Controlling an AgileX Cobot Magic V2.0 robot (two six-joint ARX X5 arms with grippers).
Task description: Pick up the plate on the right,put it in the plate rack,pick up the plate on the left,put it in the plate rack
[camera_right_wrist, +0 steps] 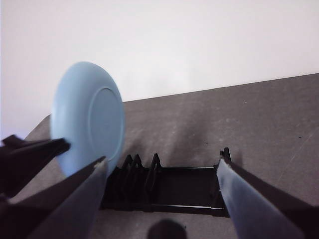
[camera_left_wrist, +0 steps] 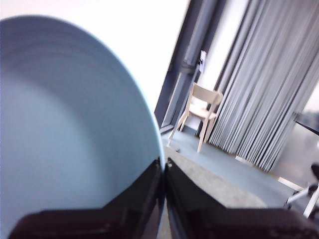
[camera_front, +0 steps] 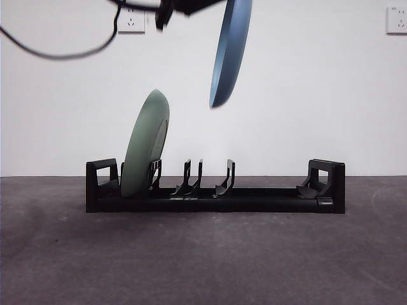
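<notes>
Front view: blue plate [camera_front: 230,51], stiff, smooth, breakable, hangs edge-down above the rack [camera_front: 216,190]; green plate [camera_front: 145,145] leans in the rack's end slot.
Left wrist view: left hand [camera_left_wrist: 164,172] pinches the blue plate's rim.
Right wrist view: right hand [camera_right_wrist: 162,169] spread, empty, above the rack.

No readable text, label, brand, number or sign appeared anywhere: the white wall sockets [camera_front: 131,20] were too small to show any marking, and the plates and rack were plain.
</notes>
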